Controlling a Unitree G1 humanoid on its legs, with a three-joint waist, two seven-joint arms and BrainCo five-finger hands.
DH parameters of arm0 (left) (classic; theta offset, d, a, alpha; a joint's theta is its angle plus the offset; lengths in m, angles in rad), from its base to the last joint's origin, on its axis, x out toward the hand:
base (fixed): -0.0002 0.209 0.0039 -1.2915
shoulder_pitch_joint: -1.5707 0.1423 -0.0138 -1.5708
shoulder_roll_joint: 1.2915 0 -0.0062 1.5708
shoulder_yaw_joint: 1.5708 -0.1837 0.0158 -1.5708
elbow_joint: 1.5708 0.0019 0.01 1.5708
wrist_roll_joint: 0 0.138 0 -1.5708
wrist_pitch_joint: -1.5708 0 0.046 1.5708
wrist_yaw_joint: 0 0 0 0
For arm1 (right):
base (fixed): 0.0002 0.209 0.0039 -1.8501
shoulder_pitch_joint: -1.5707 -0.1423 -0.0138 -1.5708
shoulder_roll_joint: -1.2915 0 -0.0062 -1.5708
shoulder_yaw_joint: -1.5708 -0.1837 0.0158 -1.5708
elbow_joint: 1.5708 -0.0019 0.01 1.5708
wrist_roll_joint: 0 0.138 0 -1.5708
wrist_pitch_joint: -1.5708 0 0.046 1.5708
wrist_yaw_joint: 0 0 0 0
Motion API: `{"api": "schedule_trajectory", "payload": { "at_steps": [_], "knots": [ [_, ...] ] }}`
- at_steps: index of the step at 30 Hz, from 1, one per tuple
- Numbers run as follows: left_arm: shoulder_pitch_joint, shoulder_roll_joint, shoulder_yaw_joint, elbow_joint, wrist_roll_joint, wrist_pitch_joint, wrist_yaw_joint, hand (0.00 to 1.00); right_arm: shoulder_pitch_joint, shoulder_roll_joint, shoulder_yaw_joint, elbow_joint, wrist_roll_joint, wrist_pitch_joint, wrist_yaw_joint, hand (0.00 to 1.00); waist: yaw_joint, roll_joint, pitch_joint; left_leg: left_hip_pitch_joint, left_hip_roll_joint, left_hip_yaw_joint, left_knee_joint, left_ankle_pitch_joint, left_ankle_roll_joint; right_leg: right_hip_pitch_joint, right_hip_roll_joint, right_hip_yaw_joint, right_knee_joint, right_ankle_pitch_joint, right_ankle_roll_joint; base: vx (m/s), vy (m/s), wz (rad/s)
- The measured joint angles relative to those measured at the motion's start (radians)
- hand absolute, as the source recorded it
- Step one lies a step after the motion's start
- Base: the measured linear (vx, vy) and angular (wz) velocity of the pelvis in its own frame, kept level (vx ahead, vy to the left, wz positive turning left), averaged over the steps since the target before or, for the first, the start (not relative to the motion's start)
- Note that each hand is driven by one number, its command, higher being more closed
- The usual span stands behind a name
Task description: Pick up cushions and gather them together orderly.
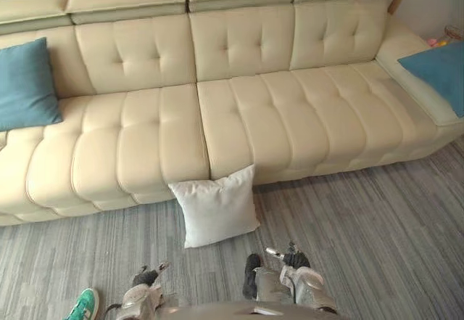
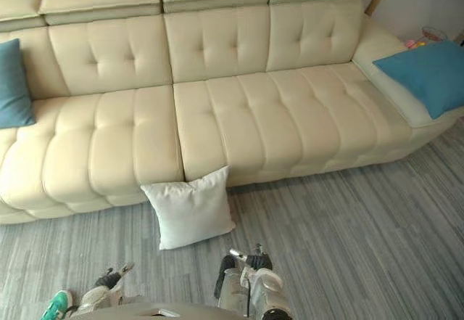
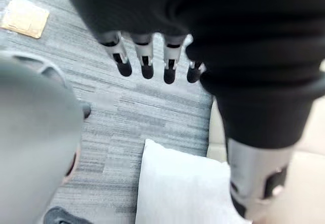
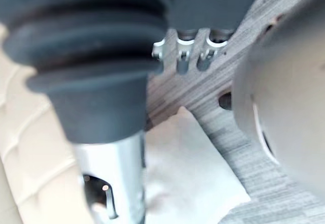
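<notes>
Looking down from the robot's head at a long cream sofa (image 1: 290,117) with tufted seats, standing on a grey striped floor (image 1: 377,226). Three cushions are scattered, well apart from one another.

A white cushion (image 1: 216,207) is off the sofa. It stands on the floor on its lower edge, tilted back so its top rests against the sofa's front, just below the seam between the two seat sections. It looks fallen or dropped there, not placed.

A left teal cushion (image 1: 25,84) leans upright against the backrest at the sofa's far left end. A right teal cushion (image 2: 424,73) lies flat on the wide end section at the far right.

Both arms hang low at the near edge of the scene, close to the robot's body. The left robot hand (image 1: 147,276) has its fingers (image 3: 146,61) hanging straight and loose, and it holds nothing. Its wrist view shows the white cushion past them, near but not touched. The right robot hand (image 1: 290,258) also looks relaxed and empty, with the white cushion below and beyond it.

A person's green shoe (image 1: 85,305) shows on the floor beside the left arm.

Judged from this layout, gathering has not begun: no cushion is held and none sit together. The white cushion is nearest, directly ahead between the two hands, so it is the likely first pick. It looks soft and light, so a grip on its top edge or a two-handed lift should suit it. The robot will probably need to bend or step closer to reach it.
</notes>
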Motion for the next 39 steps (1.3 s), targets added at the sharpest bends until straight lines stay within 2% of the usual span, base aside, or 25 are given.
{"api": "schedule_trajectory", "payload": {
  "at_steps": [1, 2, 4, 5, 6, 7, 8, 9, 11, 12, 13, 14, 15, 16, 17, 18, 19, 21, 24, 27, 29, 32, 37, 39],
  "knots": [
    [-0.003, -0.003, -0.001, 0.002, 0.007, -0.001, -0.001, 0.0, 0.001, -0.006, -0.006, -0.009, -0.001, 0.001, 0.0, 0.0, -0.006, 0.0, 0.001, 0.014, 0.0, -0.017, -0.016, 0.015, -0.016, -0.025, -0.002, 0.019, 0.078, -0.04, -0.017, 0.2, -0.146, -0.06],
    [-0.003, 0.002, -0.001, 0.003, 0.009, -0.001, -0.001, 0.0, 0.019, -0.004, -0.006, -0.019, -0.001, 0.005, 0.001, 0.0, -0.006, -0.012, -0.002, 0.039, -0.005, -0.045, -0.019, 0.024, -0.031, -0.023, -0.011, 0.034, 0.136, -0.118, -0.025, 0.19, -0.158, 0.07],
    [-0.003, 0.003, 0.0, 0.0, 0.009, -0.003, -0.001, 0.0, 0.039, -0.002, -0.005, -0.029, -0.002, 0.006, 0.001, 0.0, -0.006, -0.017, -0.008, 0.032, -0.006, -0.073, 0.027, 0.023, -0.032, 0.001, -0.018, 0.026, 0.145, -0.191, -0.029, 0.23, -0.219, 0.32],
    [-0.004, 0.003, 0.003, -0.012, 0.007, -0.004, -0.001, 0.0, 0.047, -0.006, 0.008, -0.035, -0.007, 0.008, 0.002, 0.0, -0.01, -0.017, -0.009, -0.051, 0.029, -0.122, 0.216, 0.01, -0.026, 0.033, -0.021, 0.004, 0.12, -0.21, -0.021, 0.2, -0.198, 0.43],
    [-0.004, 0.003, 0.003, -0.015, 0.007, -0.004, -0.001, 0.0, 0.048, -0.007, 0.009, -0.036, -0.009, 0.008, 0.002, 0.0, -0.011, -0.016, -0.009, -0.074, 0.036, -0.134, 0.26, 0.008, -0.022, 0.039, -0.021, -0.002, 0.116, -0.212, -0.021, 0.18, -0.2, 0.53],
    [-0.004, -0.002, 0.006, -0.039, -0.004, -0.004, -0.001, 0.0, 0.053, -0.013, 0.012, -0.04, -0.01, 0.01, 0.001, 0.0, -0.011, -0.004, -0.007, -0.183, 0.082, -0.181, 0.477, 0.024, -0.007, 0.074, -0.018, -0.031, 0.101, -0.216, -0.033, 0.11, -0.101, 0.33],
    [-0.003, -0.004, 0.008, -0.042, -0.006, -0.004, -0.001, 0.0, 0.056, -0.015, 0.013, -0.043, -0.01, 0.01, 0.001, 0.0, -0.008, -0.002, -0.006, -0.221, 0.1, -0.189, 0.559, 0.044, -0.004, 0.088, -0.017, -0.04, 0.101, -0.219, -0.041, 0.18, -0.101, 0.32],
    [-0.002, -0.008, 0.011, -0.043, -0.006, -0.005, -0.001, 0.0, 0.062, -0.023, 0.02, -0.043, -0.01, 0.01, -0.001, 0.0, 0.003, 0.006, -0.01, -0.269, 0.139, -0.18, 0.687, 0.086, 0.013, 0.125, -0.014, -0.053, 0.104, -0.235, -0.052, 0.15, -0.013, 0.1],
    [-0.002, -0.014, 0.01, -0.044, -0.005, -0.005, -0.001, 0.0, 0.06, -0.026, 0.044, -0.043, -0.01, 0.009, 0.0, 0.0, 0.004, 0.011, -0.015, -0.265, 0.152, -0.158, 0.71, 0.139, 0.032, 0.157, -0.015, -0.054, 0.092, -0.244, -0.05, 0.2, 0.013, 0.07],
    [-0.006, -0.014, 0.011, -0.049, -0.004, -0.005, -0.001, 0.0, 0.055, -0.022, 0.045, -0.042, -0.009, 0.011, -0.001, 0.0, 0.003, 0.011, -0.015, -0.273, 0.152, -0.147, 0.711, 0.169, 0.022, 0.17, -0.015, -0.056, 0.067, -0.238, -0.043, 0.23, 0.024, 0.22],
    [-0.006, -0.014, 0.012, -0.06, -0.004, -0.004, -0.001, 0.0, 0.055, -0.016, 0.046, -0.042, -0.009, 0.014, -0.001, 0.0, 0.005, -0.001, -0.013, -0.298, 0.152, -0.134, 0.729, 0.193, 0.024, 0.188, -0.023, -0.06, 0.023, -0.219, -0.038, 0.18, 0.042, 0.22],
    [-0.006, -0.015, 0.013, -0.063, -0.004, -0.006, -0.001, 0.0, 0.054, -0.016, 0.045, -0.041, -0.009, 0.017, -0.001, 0.0, 0.011, -0.003, -0.012, -0.302, 0.154, -0.123, 0.727, 0.169, 0.021, 0.194, -0.027, -0.061, 0.005, -0.21, -0.042, 0.15, 0.087, 0.2],
    [-0.008, -0.018, 0.012, -0.066, -0.003, -0.006, 0.0, 0.0, 0.053, -0.015, 0.042, -0.04, -0.009, 0.026, -0.004, 0.0, 0.015, -0.002, -0.012, -0.311, 0.144, -0.076, 0.682, 0.042, 0.02, 0.207, -0.039, -0.06, -0.023, -0.191, -0.039, 0.15, 0.143, 0.19],
    [-0.01, -0.016, 0.011, -0.068, -0.002, -0.006, -0.001, 0.0, 0.042, -0.011, 0.041, -0.04, -0.009, 0.028, -0.005, 0.0, 0.013, -0.009, -0.006, -0.315, 0.117, -0.057, 0.609, -0.015, 0.017, 0.218, -0.056, -0.06, -0.025, -0.188, -0.036, 0.15, 0.158, 0.24],
    [-0.009, -0.016, 0.01, -0.07, -0.002, -0.006, 0.0, 0.0, 0.042, -0.009, 0.041, -0.04, -0.009, 0.028, -0.005, 0.0, 0.013, -0.011, -0.004, -0.314, 0.097, -0.047, 0.549, -0.031, 0.023, 0.222, -0.068, -0.059, -0.022, -0.187, -0.035, 0.14, 0.196, 0.32],
    [-0.009, -0.016, 0.005, -0.07, -0.001, -0.006, 0.0, 0.0, 0.049, -0.008, 0.04, -0.04, -0.009, 0.028, -0.006, 0.0, 0.01, -0.011, -0.003, -0.311, 0.062, -0.044, 0.425, -0.024, 0.032, 0.231, -0.077, -0.06, -0.016, -0.186, -0.031, 0.12, 0.231, 0.27],
    [-0.006, -0.02, 0.003, -0.07, -0.001, -0.006, 0.0, 0.0, 0.047, -0.005, 0.037, -0.042, -0.009, 0.028, -0.006, 0.0, 0.013, -0.003, -0.006, -0.286, 0.039, -0.038, 0.292, 0.048, 0.047, 0.232, -0.067, -0.051, 0.004, -0.188, -0.01, 0.1, 0.254, 0.26],
    [-0.012, 0.003, 0.002, -0.075, 0.007, -0.006, 0.0, 0.0, 0.047, 0.032, 0.043, -0.048, -0.01, 0.027, -0.004, 0.0, 0.015, -0.042, -0.013, -0.272, 0.002, -0.044, 0.254, 0.046, 0.044, 0.234, -0.078, -0.006, -0.022, -0.187, 0.002, 0.06, 0.2, 0.15],
    [-0.015, 0.02, 0.002, -0.075, 0.009, -0.003, 0.0, 0.0, 0.047, 0.062, 0.051, -0.048, -0.01, 0.028, -0.003, 0.0, 0.019, -0.066, -0.013, -0.273, -0.021, -0.039, 0.214, 0.046, 0.044, 0.234, -0.085, 0.004, -0.072, -0.155, 0.02, 0.02, 0.131, 0.0],
    [-0.014, 0.019, 0.002, -0.073, 0.018, -0.002, 0.0, 0.0, 0.046, 0.063, 0.052, -0.052, -0.01, 0.028, -0.003, 0.0, 0.019, -0.068, -0.015, -0.266, -0.027, -0.021, 0.197, 0.046, 0.045, 0.232, -0.085, 0.026, -0.102, -0.14, 0.035, -0.05, 0.048, -0.21],
    [-0.014, 0.013, 0.002, -0.063, 0.019, -0.001, 0.0, 0.0, 0.045, 0.062, 0.053, -0.064, -0.01, 0.027, -0.004, 0.0, 0.014, -0.052, -0.011, -0.26, -0.029, -0.015, 0.182, 0.049, 0.049, 0.231, -0.082, 0.032, -0.12, -0.133, 0.047, -0.09, -0.005, -0.2],
    [-0.014, 0.007, 0.002, -0.059, 0.019, -0.001, 0.0, 0.0, 0.046, 0.051, 0.059, -0.064, -0.01, 0.028, -0.004, 0.0, 0.015, -0.041, -0.015, -0.259, -0.03, 0.002, 0.151, 0.07, 0.052, 0.206, -0.073, 0.057, -0.133, -0.122, 0.065, -0.1, -0.026, -0.2],
    [-0.015, 0.009, -0.013, -0.06, 0.034, -0.001, 0.001, 0.0, 0.046, 0.042, 0.076, -0.064, -0.015, 0.028, -0.006, 0.0, 0.022, -0.042, -0.018, -0.257, -0.023, 0.027, 0.114, 0.098, 0.053, 0.185, -0.052, 0.085, -0.161, -0.087, 0.06, -0.07, -0.024, -0.19],
    [-0.022, 0.013, -0.03, -0.06, 0.035, -0.001, 0.003, 0.0, 0.037, 0.041, 0.085, -0.065, -0.053, 0.028, -0.008, 0.0, 0.025, -0.045, -0.017, -0.263, -0.022, 0.036, 0.116, 0.099, 0.054, 0.178, -0.05, 0.095, -0.173, -0.071, 0.061, -0.06, 0.0, -0.15]
  ]
}}
